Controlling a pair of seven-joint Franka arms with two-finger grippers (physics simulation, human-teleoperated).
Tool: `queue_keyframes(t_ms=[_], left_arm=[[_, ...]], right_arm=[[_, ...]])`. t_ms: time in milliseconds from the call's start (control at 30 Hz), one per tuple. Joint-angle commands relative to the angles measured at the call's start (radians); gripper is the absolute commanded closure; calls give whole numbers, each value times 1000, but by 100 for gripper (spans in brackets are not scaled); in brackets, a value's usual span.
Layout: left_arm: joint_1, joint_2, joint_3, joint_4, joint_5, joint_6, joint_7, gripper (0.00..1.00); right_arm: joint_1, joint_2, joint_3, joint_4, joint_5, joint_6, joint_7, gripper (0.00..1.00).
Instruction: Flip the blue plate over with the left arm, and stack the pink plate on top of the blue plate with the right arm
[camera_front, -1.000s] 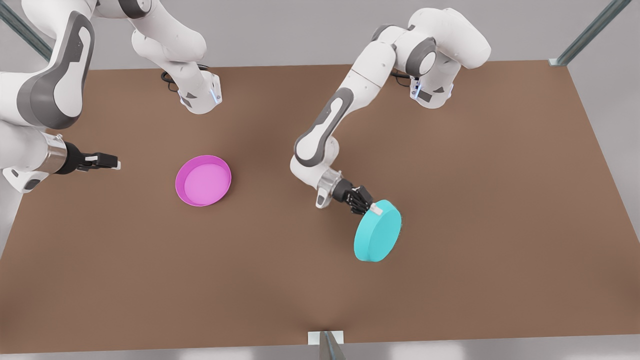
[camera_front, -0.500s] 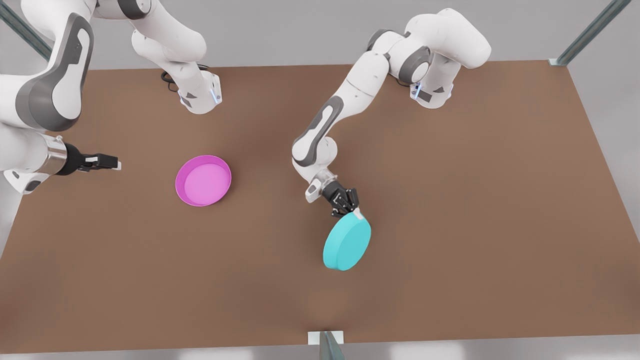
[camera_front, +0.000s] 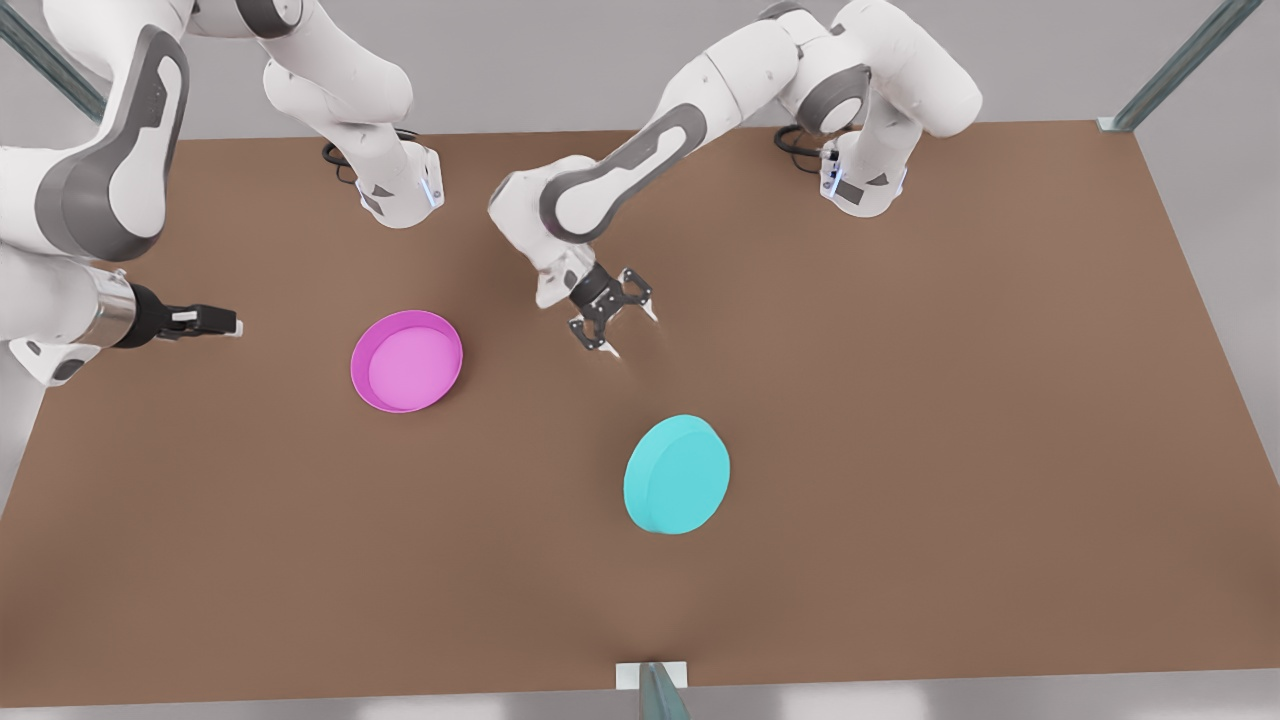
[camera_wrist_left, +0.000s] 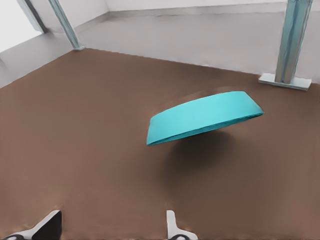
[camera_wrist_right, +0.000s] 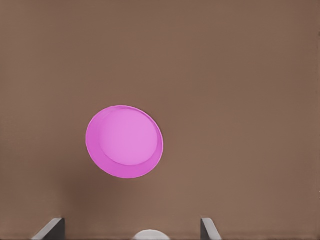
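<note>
- Nearest the camera in the front view, we are seeing the blue plate (camera_front: 677, 474) let go and still tipping over, not yet flat on the brown table (camera_front: 950, 420), right of centre; in the left wrist view the blue plate (camera_wrist_left: 204, 117) is looking tilted, with a shadow under it.
- Farther back, the left gripper (camera_front: 610, 328) is hovering above the table, apart from the blue plate, its fingers (camera_wrist_left: 171, 222) spread wide and holding nothing.
- On the front view's left, the pink plate (camera_front: 407, 360) is sitting rim up on the table, well apart from the blue one.
- The right gripper (camera_front: 222, 323) is waiting beside the pink plate (camera_wrist_right: 124, 141) without touching it; its fingers (camera_wrist_right: 208, 227) are standing released, apart.
</note>
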Motion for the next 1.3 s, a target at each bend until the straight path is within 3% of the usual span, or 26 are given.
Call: queue_keyframes(t_ms=[0, 67, 133, 233, 333, 400, 667, 1267], left_arm=[[60, -121, 5, 89, -444, -235, 444, 0], [387, -322, 7, 108, -594, -438, 964, 0], [704, -363, 7, 106, -594, -474, 1443, 0], [858, -360, 172, 105, -571, -401, 1871, 0], [912, -376, 163, 86, -624, -356, 1864, 0], [1024, -644, 30, -392, -611, 85, 1828, 0], [1021, -612, 30, -253, -611, -152, 1831, 0], [1021, -610, 19, -243, -613, -223, 1836, 0]], right_arm=[[27, -23, 2, -77, -69, 36, 40, 0], [-14, -22, 1, -304, -68, 270, 27, 0], [-20, -16, 1, -428, -56, 431, 21, 0], [-117, 0, 1, -657, 6, 733, -117, 0], [-129, -16, 2, -766, 38, 878, -158, 0], [-129, -34, 2, -826, 65, 950, -175, 0], [-117, -106, 5, -1125, 199, 1217, -270, 0], [-97, 27, 57, -1186, 363, 1310, -266, 0]])
